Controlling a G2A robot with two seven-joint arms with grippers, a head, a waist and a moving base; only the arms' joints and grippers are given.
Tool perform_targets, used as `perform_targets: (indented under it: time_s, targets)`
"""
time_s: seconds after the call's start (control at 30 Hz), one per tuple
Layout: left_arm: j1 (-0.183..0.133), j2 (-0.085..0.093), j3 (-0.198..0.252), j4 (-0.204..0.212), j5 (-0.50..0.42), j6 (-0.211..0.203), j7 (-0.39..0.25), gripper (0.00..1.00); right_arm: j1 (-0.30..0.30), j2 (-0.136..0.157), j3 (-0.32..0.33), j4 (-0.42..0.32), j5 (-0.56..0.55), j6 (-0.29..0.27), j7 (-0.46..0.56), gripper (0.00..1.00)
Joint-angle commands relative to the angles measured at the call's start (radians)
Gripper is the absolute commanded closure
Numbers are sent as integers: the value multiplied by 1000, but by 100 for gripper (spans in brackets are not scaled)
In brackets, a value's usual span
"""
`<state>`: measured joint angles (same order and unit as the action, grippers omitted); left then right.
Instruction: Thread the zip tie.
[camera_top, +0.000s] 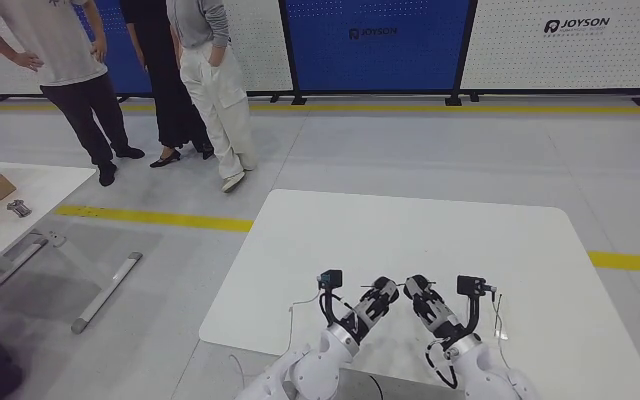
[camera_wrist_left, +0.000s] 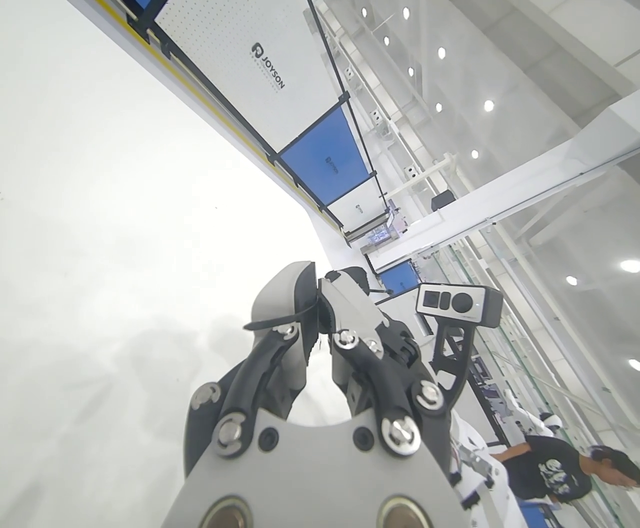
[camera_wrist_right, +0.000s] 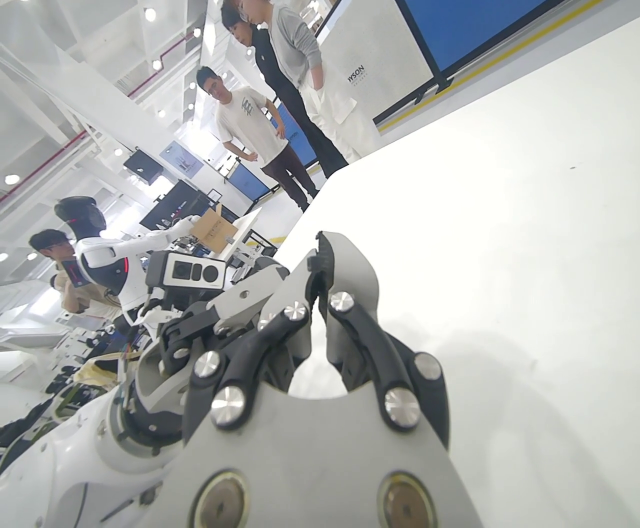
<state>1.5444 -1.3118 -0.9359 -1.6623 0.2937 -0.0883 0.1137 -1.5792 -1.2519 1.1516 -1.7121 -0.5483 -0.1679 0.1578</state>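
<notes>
Left gripper (camera_wrist_left: 316, 287) sits low over the near edge of the white table (camera_top: 420, 230), jaws clamped on the black zip tie (camera_wrist_left: 280, 320). Strap runs crosswise to the 2 fingers, and its free end pokes out sideways, away from the right gripper (camera_wrist_right: 318, 250). Right gripper is tip to tip with the left, jaws pressed together. Can't tell if it pinches anything.

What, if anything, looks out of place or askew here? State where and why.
Nothing is spilled or damaged. One small oddity: the black zip tie pinched in the shut left gripper sticks out sideways from the grip, slightly bowed rather than straight.
</notes>
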Motion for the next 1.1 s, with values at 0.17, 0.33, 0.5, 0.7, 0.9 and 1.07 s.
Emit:
perform_targets:
  time_s: [0.17, 0.33, 0.5, 0.7, 0.9, 1.07]
  targets:
    - [5, 2, 1, -4, 10, -13, -6, 100, -1, 0, 0, 1, -1, -7, 8, 100]
    - [6, 2, -1, 2, 19, -5, 3, 100, -3, 1, -1, 0, -4, -10, 11, 100]
    - [1, 0, 8, 8, 32, 12, 12, 66, -8, 1, 3, -1, -4, -12, 6, 100]
    - [-4, -2, 15, 5, 38, 19, 9, 79, -11, 2, 6, -3, -5, -11, 2, 100]
    - [-8, -2, 16, 7, 40, 19, 10, 100, -13, 2, 10, -6, -3, -12, 3, 100]
    - [-11, -3, 17, 11, 39, 18, 15, 100, -15, 3, 14, -11, -4, -11, 2, 100]
